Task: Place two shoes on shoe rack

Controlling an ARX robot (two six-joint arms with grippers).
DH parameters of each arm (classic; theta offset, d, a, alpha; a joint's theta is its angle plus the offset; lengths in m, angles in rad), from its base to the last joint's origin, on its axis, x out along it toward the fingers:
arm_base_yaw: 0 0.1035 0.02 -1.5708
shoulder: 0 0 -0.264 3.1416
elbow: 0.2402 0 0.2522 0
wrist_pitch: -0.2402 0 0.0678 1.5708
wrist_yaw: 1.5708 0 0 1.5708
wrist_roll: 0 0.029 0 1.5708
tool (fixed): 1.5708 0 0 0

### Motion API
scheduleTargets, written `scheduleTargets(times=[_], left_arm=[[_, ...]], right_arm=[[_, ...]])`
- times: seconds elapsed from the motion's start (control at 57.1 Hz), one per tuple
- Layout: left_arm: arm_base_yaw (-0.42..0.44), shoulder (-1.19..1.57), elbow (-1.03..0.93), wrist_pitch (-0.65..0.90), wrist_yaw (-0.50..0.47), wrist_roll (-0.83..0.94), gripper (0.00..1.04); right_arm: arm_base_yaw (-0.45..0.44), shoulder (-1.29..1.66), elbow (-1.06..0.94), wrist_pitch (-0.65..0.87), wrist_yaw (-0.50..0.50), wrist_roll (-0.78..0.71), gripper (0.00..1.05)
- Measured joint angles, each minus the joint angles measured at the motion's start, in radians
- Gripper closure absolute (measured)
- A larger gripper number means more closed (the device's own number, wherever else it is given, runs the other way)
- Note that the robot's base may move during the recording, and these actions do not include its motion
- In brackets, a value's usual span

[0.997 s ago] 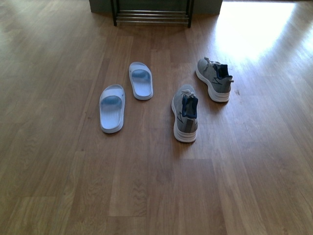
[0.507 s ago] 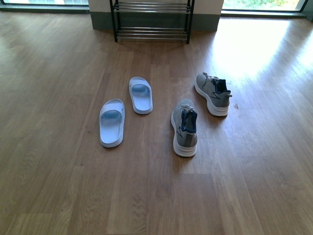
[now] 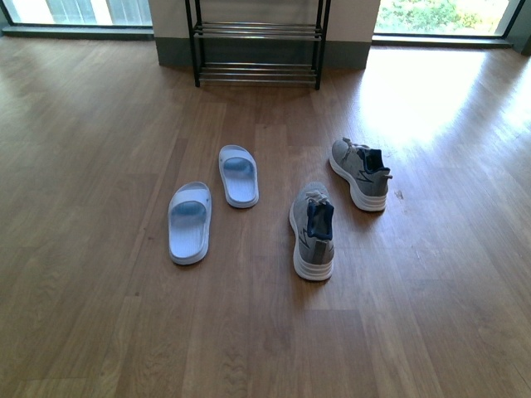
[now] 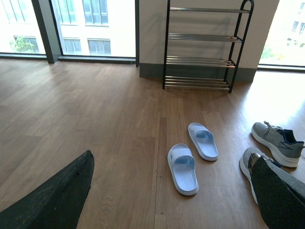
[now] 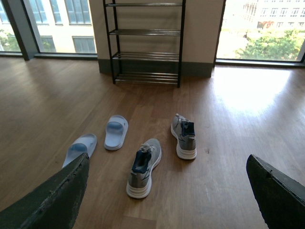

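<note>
Right at the bottom of my left wrist view, the left gripper [image 4: 171, 160] shows its two dark fingers [image 4: 57, 195] spread wide with nothing between them. The right gripper [image 5: 167, 158] looks the same in its own wrist view: fingers [image 5: 52, 198] far apart, holding nothing. Neither arm shows in my front view.

On the wooden floor [image 3: 99, 315] ahead, all four shoes lie flat on their soles. Closest to me are the nearer slide [image 3: 189, 222], pale blue, on the left, and the nearer sneaker [image 3: 313, 231], grey with a white sole, on the right; its heel faces me and I can see its navy lining. The two are apart, with bare boards between them.

A little farther on, the farther slide [image 3: 238, 175] lies just beyond the first and to its right, not touching it. The farther sneaker [image 3: 359, 173] sits to the right of the nearer one, turned at a slant, also not touching.

Well beyond the shoes, the shoe rack [image 3: 257, 41] stands upright against the wall [image 3: 348, 16], with black side frames and thin chrome bars as shelves. Bright windows [image 3: 440, 15] flank the wall on both sides, and sunlight falls on the floor to the right.
</note>
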Motion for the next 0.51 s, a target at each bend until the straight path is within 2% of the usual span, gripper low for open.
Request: scheduleTargets(times=[0.507], left_arm=[[0.0, 0.0, 0.0, 0.0, 0.0, 0.0, 0.09]], right_arm=[[0.0, 0.0, 0.0, 0.0, 0.0, 0.0, 0.09]])
